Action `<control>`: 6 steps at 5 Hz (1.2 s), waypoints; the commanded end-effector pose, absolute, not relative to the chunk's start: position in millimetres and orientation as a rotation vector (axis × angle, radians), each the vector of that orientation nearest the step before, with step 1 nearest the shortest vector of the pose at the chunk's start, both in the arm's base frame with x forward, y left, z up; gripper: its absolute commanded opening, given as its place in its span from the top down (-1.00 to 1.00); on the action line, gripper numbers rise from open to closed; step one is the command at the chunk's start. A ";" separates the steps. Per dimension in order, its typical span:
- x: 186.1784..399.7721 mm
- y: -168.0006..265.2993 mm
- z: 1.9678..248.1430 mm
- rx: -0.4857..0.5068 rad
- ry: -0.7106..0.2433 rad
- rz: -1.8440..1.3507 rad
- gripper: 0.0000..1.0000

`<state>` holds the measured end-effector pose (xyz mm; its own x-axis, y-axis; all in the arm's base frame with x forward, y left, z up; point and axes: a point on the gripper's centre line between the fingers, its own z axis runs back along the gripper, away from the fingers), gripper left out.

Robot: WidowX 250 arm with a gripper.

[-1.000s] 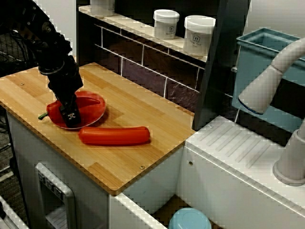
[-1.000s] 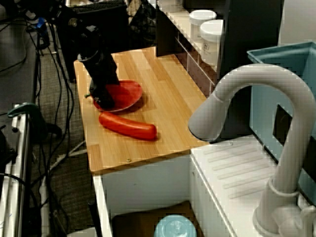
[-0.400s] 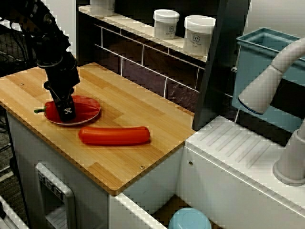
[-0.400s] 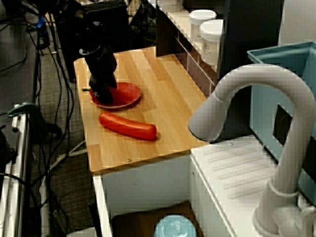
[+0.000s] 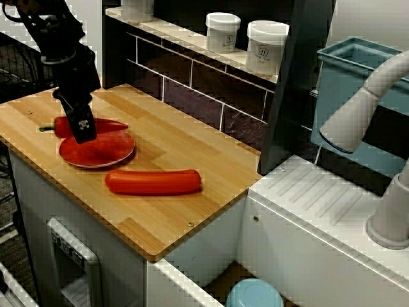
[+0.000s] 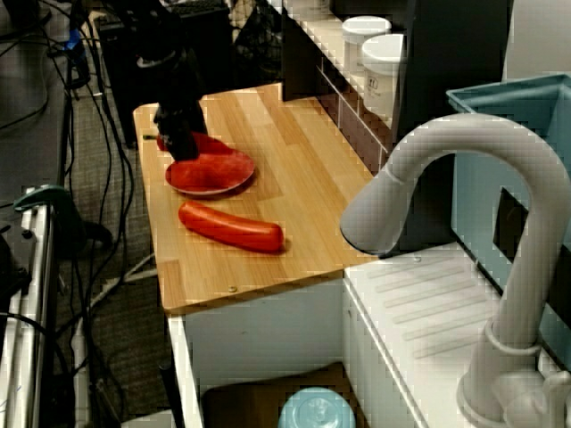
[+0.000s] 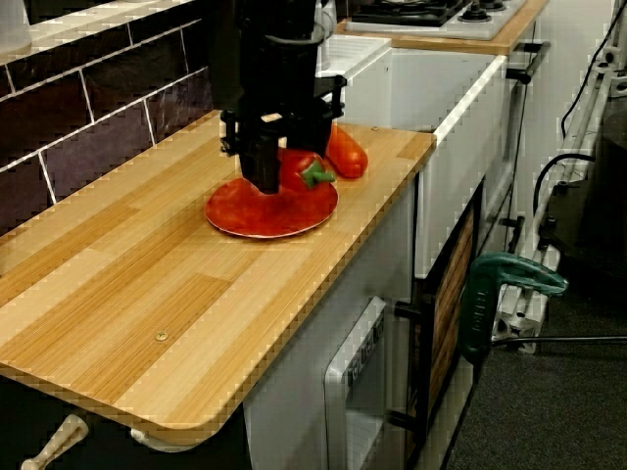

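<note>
My gripper (image 5: 83,131) is shut on a red bell pepper (image 5: 62,125) with a green stem and holds it just above the far left rim of a red plate (image 5: 102,153) on the wooden counter (image 5: 192,153). In the view from over the sink the gripper (image 6: 181,145) hangs over the plate's (image 6: 219,174) back edge. From the counter's end, the pepper (image 7: 299,166) sticks out beside the black fingers (image 7: 263,171), over the plate (image 7: 265,217). A long red vegetable (image 5: 153,182) lies on the counter just in front of the plate.
Two white jars (image 5: 222,32) (image 5: 267,46) stand on the tiled shelf behind. A dark post (image 5: 291,83) ends the counter at the right, then a white sink top, a faucet (image 5: 364,102) and a teal bin (image 5: 348,70). Cables (image 6: 80,134) hang left of the counter.
The gripper has risen and moved left and back with the pepper, lifting it off the plate. The plate slid a little left earlier and now lies still.
</note>
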<state>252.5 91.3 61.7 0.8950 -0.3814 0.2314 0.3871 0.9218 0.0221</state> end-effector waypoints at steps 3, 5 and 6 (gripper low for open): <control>290.8 182.8 125.3 0.081 -0.417 -0.274 1.00; 314.4 202.5 97.0 0.167 -0.413 -0.249 1.00; 316.0 203.7 86.4 0.206 -0.425 -0.272 1.00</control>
